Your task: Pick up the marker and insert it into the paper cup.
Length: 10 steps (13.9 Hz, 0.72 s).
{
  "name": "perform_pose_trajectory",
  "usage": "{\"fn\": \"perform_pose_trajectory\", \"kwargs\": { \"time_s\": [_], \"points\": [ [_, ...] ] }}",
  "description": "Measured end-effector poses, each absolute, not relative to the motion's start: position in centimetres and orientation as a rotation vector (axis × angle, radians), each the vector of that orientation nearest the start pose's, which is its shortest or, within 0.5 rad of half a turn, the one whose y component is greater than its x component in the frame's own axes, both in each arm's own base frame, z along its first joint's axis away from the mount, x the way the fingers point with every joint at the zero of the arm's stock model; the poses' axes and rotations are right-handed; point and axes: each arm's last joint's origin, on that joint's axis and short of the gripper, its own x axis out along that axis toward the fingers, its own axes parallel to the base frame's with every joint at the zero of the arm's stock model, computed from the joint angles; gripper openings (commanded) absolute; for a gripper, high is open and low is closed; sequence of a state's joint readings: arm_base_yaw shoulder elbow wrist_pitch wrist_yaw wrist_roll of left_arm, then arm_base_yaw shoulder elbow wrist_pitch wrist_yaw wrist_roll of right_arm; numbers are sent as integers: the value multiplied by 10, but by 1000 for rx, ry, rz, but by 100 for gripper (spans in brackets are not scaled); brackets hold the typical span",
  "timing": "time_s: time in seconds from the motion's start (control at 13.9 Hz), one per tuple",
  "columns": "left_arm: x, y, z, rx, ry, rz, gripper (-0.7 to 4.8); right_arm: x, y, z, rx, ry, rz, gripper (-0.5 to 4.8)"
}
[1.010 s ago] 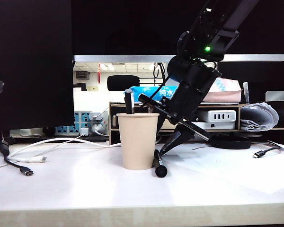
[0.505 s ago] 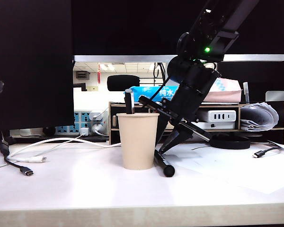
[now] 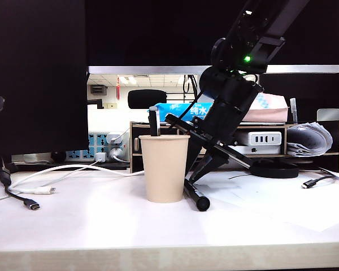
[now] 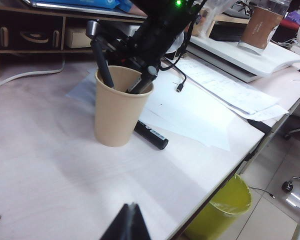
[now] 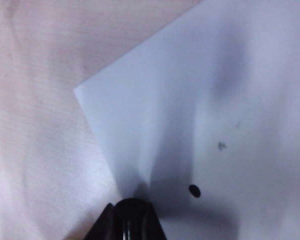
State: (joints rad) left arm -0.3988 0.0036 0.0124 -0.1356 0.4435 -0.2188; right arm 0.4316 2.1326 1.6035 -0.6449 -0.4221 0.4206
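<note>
Black right pincer (image 3: 193, 179) is seen closed on the marker (image 3: 196, 197), low beside the paper cup (image 3: 164, 167) on the counter (image 3: 101, 226). Another marker (image 3: 153, 121) stands in the cup. Left pincer (image 4: 127, 225): shut on nothing.

R arm (image 3: 231, 93): all matte blk, chunky rounded joints | green LED lit on upper housing | thin blk cable looped alongside | long flat bar at wrist | fingers (image 3: 200, 172) slim, tapered, blk | L gripper (image 4: 126, 226): blk wedge tip only
</note>
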Motion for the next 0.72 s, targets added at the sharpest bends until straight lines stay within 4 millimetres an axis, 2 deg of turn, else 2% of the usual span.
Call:
{"fn": "perform_pose_trajectory", "kwargs": {
  "time_s": [0.36,0.58,0.72],
  "points": [
    [81,-48,155,-208,222,-823,-5,396,192,170,330,1343,485,12],
    [81,-48,155,-208,222,-823,-5,403,180,181,313,1326,458,12],
    [81,-48,155,-208,222,-823,-5,404,168,199,320,1279,440,12]
  ]
}}
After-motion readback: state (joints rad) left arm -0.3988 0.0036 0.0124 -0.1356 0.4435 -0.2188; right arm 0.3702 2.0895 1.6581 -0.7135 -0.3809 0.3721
